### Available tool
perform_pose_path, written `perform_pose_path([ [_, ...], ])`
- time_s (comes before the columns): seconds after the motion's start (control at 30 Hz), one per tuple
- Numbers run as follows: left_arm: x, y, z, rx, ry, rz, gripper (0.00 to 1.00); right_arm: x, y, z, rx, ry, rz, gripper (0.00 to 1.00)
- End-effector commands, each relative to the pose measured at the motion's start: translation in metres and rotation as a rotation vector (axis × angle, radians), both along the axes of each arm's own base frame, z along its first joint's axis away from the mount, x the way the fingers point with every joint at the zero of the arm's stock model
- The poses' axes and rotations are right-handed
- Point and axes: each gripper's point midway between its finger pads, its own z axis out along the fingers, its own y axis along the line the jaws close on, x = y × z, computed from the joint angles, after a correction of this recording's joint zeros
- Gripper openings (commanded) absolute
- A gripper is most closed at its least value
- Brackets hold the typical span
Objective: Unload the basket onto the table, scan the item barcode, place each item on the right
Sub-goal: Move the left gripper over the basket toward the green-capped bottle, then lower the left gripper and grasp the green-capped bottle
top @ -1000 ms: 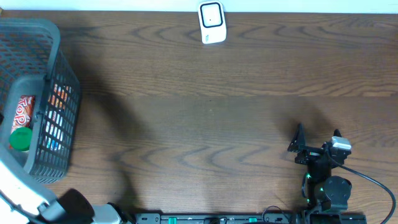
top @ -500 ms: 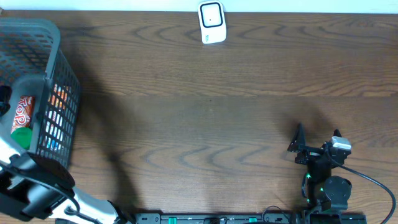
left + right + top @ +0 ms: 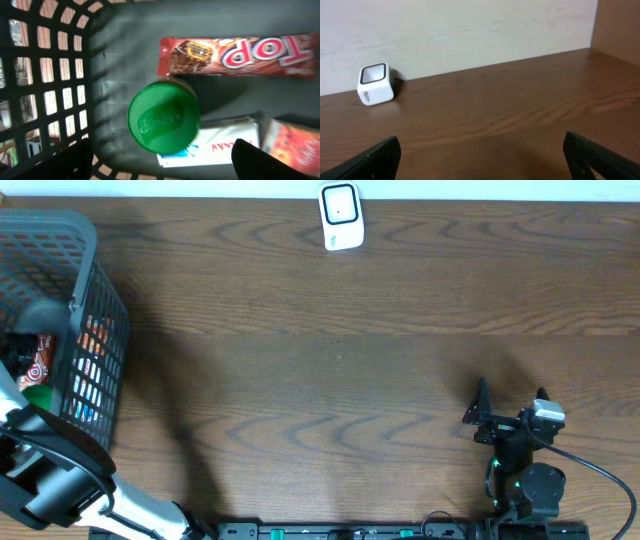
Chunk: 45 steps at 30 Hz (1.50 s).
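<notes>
Hanging over the basket (image 3: 88, 250) at nine o'clock, your left gripper (image 3: 161, 145) is apart and empty. Nothing has reached the twelve o'clock scanner (image 3: 341, 216) yet.

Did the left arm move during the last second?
Yes. The left arm has come down towards the inside of the basket.
</notes>
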Motion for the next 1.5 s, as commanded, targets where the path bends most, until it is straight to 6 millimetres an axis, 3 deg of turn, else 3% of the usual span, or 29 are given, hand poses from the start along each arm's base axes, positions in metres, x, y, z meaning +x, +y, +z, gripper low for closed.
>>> perform_pose_path([
  [0.0,-0.016,0.004,-0.017,-0.016,0.047,0.023,0.89,0.0,-0.002,-0.001,-0.011,0.002,-0.007,0.99],
  [0.27,-0.027,0.007,-0.032,-0.039,0.049,0.056,0.89,0.0,-0.002,-0.001,-0.011,0.002,-0.007,0.99],
  [0.5,-0.025,0.01,-0.032,-0.03,0.038,0.057,0.89,0.0,-0.002,-0.001,-0.011,0.002,-0.007,0.99],
  [0.53,-0.024,0.01,-0.032,-0.031,0.034,0.056,0.95,0.0,-0.002,-0.001,-0.011,0.002,-0.007,0.99],
  [0.77,-0.015,0.008,-0.038,-0.052,-0.011,0.041,0.98,0.0,-0.002,-0.001,-0.011,0.002,-0.007,0.99],
  [1.17,-0.026,-0.004,-0.086,-0.082,0.019,0.042,0.98,0.0,-0.002,-0.001,-0.011,0.002,-0.007,0.99],
  [1.47,-0.025,-0.003,-0.094,-0.073,0.01,0.042,0.98,0.0,-0.002,-0.001,-0.011,0.002,-0.007,0.99],
])
